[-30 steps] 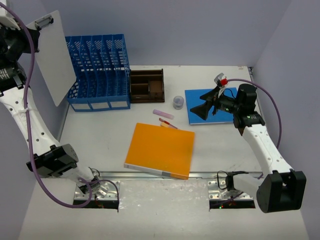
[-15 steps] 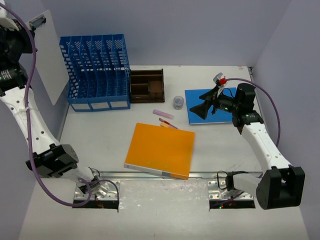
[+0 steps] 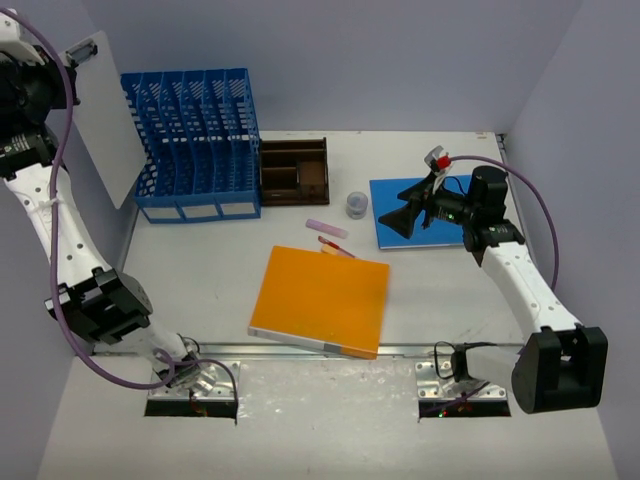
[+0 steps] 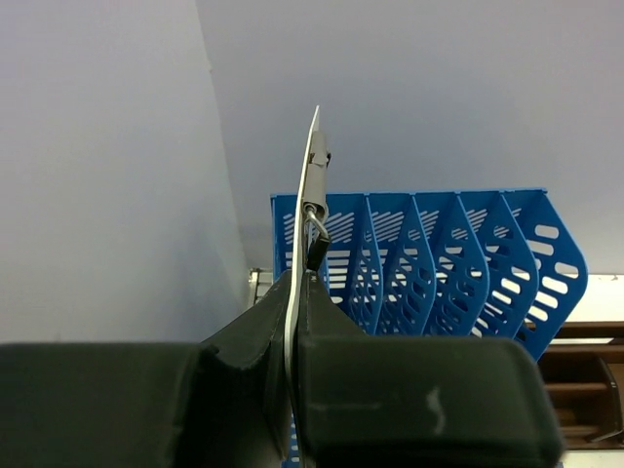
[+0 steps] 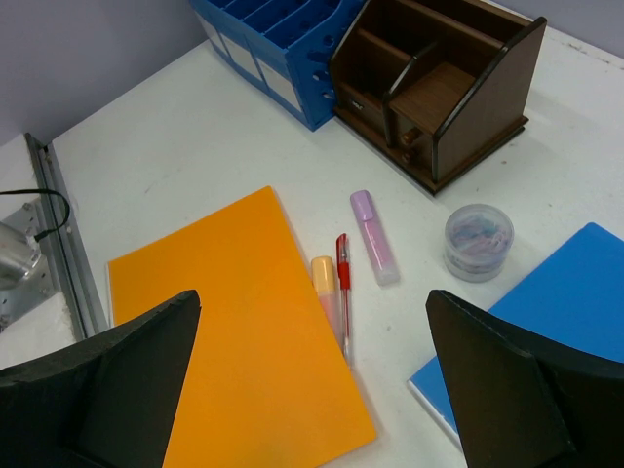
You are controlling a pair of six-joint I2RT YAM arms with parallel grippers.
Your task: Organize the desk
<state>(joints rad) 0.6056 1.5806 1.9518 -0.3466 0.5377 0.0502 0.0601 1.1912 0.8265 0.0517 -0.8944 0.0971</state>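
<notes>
The left gripper [image 4: 295,307] was clamped tight on a white clipboard [image 3: 100,120], holding it on edge in the air just left of the blue file rack [image 3: 195,140], with the metal clip uppermost. The desk [image 3: 200,270] carried the rack near its far left corner and stretched away in front of the rack and to its right. A dark wooden tray [image 3: 295,170] stood just beside the rack's right end. Further right of the rack and a little nearer the arms lay a purple highlighter [image 3: 327,228], a red pen [image 3: 335,246] and a small clear round tub [image 3: 357,205]. An orange folder [image 3: 322,298] lay flat well in front of the rack, off to its right. Farthest right of the rack lay a blue book [image 3: 390,195]. The right gripper [image 3: 392,222] hung over the book's rack-side edge, fingers spread wide and holding nothing.
</notes>
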